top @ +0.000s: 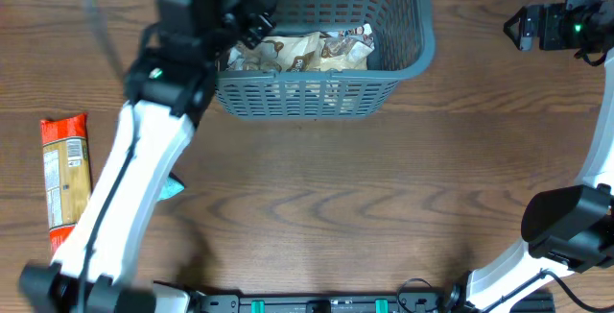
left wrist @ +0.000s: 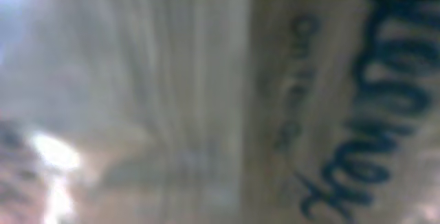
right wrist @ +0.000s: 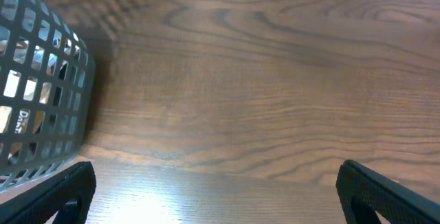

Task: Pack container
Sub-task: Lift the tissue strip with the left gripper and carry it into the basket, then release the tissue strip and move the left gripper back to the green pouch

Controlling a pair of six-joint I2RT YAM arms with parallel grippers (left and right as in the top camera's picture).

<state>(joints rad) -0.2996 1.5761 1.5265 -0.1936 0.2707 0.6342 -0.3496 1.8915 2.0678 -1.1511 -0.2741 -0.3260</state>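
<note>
The container (top: 307,94), a large dark grey lattice basket, stands at the back middle of the table. Several crinkled beige and brown snack packets (top: 321,52) lie on its floor. My left gripper (top: 251,17) moves above the basket's left side. Its wrist view is filled by a blurred, very close beige packet with dark script lettering (left wrist: 289,100), and the fingers do not show. My right gripper (top: 523,27) hovers at the far right, open and empty (right wrist: 216,196), with the basket's wall (right wrist: 41,80) to its left.
A long red and orange packet (top: 64,169) lies at the table's left edge. A small teal item (top: 174,188) peeks out from under my left arm. Bare wood lies below the right gripper.
</note>
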